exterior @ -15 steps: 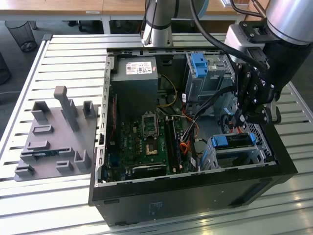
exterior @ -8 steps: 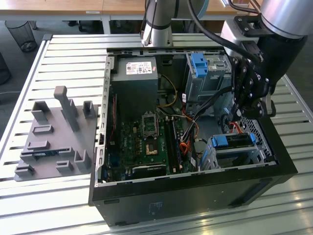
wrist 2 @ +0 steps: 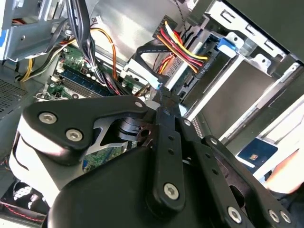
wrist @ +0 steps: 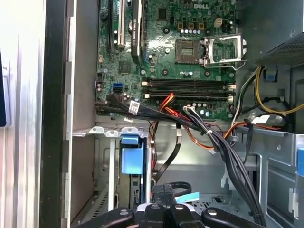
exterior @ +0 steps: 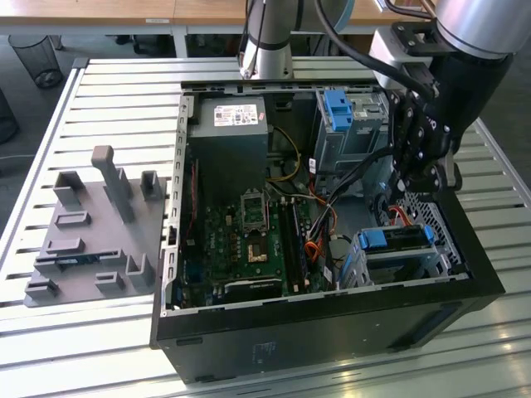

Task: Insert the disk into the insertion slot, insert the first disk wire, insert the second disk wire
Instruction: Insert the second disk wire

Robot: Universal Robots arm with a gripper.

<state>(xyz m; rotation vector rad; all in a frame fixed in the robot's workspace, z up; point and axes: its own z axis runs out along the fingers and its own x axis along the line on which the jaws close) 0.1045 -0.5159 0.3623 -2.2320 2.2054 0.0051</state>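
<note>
Slatted bench [exterior: 124, 91]; exterior view: disk [exterior: 398, 239] (blue caddy) in insertion slot [exterior: 357, 265]; first wrist view: fingers [wrist: 180, 213] pinching blk wire [wrist: 161, 192].

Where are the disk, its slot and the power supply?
the disk [exterior: 397, 237]: exterior view, blue caddy edge.
the insertion slot [exterior: 357, 261]: exterior view, silver wall.
the power supply [exterior: 228, 162]: exterior view, grey face.

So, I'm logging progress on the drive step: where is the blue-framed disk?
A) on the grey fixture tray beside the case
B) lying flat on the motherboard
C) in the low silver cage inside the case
C: in the exterior view the disk sits in the insertion slot, the low silver cage, with the tool close above it.
</note>
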